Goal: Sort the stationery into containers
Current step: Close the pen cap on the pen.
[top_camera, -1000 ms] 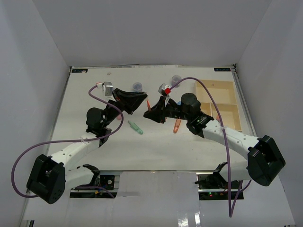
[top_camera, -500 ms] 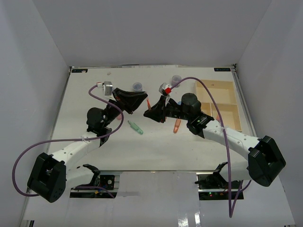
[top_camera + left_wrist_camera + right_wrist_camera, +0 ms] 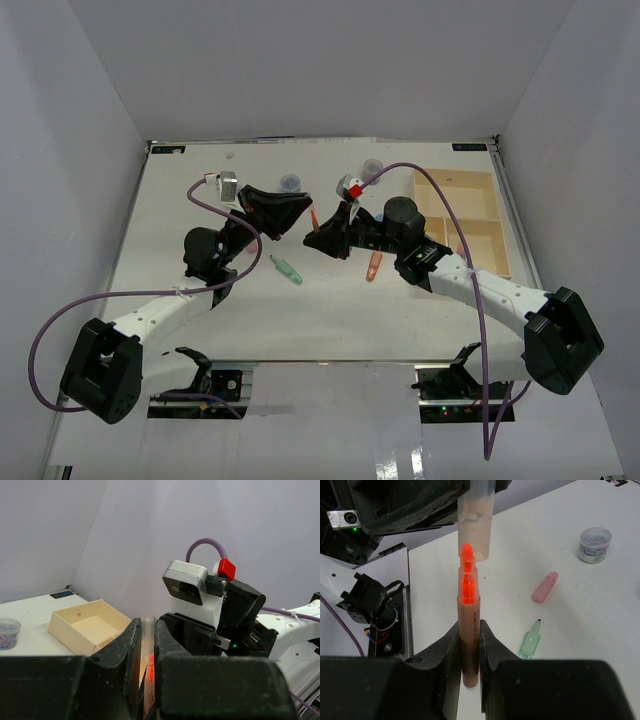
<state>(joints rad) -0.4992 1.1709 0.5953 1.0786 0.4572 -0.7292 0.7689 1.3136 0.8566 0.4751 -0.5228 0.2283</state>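
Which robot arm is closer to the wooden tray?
Right. The right arm reaches past the wooden tray, its black joint just beside the tray's left wall. The left arm is much farther left, beyond the right arm.

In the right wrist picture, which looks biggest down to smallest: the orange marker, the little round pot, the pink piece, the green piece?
1. Orange marker, but it sits closest to the camera.
2. Round pot.
3. Pink piece and green piece: too alike to rank.
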